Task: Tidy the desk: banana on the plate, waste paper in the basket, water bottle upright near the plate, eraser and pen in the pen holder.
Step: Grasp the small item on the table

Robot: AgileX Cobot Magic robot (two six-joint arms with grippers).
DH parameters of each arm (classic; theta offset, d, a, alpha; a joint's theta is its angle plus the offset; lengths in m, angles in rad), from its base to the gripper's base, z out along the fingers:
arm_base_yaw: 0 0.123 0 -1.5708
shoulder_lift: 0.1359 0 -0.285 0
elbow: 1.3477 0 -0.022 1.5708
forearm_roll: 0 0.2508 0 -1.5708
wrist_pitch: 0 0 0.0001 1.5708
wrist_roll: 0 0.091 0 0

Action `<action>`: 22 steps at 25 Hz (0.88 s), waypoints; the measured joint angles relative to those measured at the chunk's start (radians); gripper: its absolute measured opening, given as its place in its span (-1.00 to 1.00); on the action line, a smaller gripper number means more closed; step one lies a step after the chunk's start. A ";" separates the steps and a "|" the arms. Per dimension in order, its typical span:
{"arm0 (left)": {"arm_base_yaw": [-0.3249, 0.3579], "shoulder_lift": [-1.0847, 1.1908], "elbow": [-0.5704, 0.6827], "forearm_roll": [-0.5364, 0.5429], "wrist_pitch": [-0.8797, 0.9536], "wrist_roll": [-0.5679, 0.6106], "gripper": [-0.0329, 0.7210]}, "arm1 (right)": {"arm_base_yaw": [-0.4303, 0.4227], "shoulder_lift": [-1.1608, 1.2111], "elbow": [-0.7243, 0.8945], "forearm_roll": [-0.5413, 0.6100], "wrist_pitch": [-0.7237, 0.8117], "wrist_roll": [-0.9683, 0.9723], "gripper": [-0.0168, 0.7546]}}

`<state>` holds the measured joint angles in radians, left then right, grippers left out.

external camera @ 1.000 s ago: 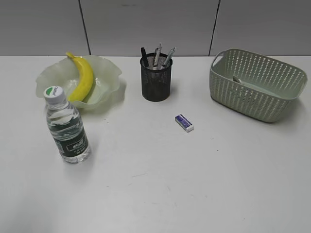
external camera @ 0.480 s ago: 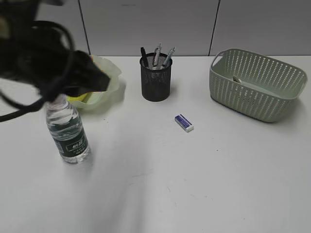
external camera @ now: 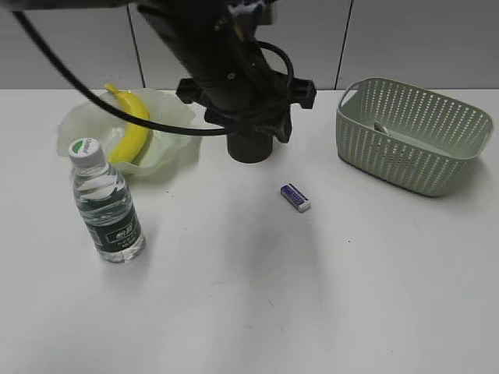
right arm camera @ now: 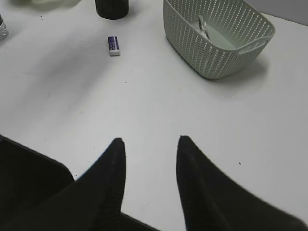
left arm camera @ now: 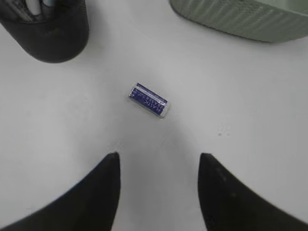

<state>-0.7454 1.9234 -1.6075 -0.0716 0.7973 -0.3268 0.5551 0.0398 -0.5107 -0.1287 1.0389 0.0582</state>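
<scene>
Worktop (external camera: 351, 296): white, flat.

Eraser (left arm camera: 149, 100): small block in a blue-violet printed sleeve, lying flat and alone on the open worktop, in front of the pen holder and well apart from the basket. The one item not yet put away.

Pen holder (left arm camera: 50, 29): black mesh cup, several pens standing in it, largely hidden behind the left arm in the exterior view.

Banana (external camera: 132, 125): lying in the plate (external camera: 175, 148).

Water bottle (external camera: 105, 204): upright, capped, just in front of the plate.

Basket (external camera: 409, 136): sage green; a scrap of waste paper (right arm camera: 204, 27) lies inside.

Left gripper (left arm camera: 159, 192): above the eraser, fingers (left arm camera: 96, 192) spread, nothing between them.

Right gripper (right arm camera: 149, 180): over bare worktop, well away from everything; fingers spread, empty.

Risks, as judged: the eraser lies at a slant to the finger gap, so closing without turning the wrist could catch its corners and flick it aside. It is low and flat; a shallow descent may close on nothing. At delivery, the standing pens crowd the cup mouth and may deflect the drop.
</scene>
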 joint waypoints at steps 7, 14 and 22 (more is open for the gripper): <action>0.000 0.298 -0.378 -0.018 0.236 -0.223 0.30 | 0.000 0.000 0.000 0.000 0.000 0.000 -0.19; 0.001 0.476 -0.582 -0.111 0.292 -0.327 0.41 | 0.000 0.000 0.000 0.000 -0.001 0.000 -0.19; 0.026 0.576 -0.604 -0.133 0.312 -0.393 0.42 | 0.000 0.000 0.000 0.000 -0.001 0.000 -0.19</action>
<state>-0.7190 2.4997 -2.2113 -0.2047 1.1094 -0.7195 0.5551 0.0398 -0.5107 -0.1287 1.0382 0.0582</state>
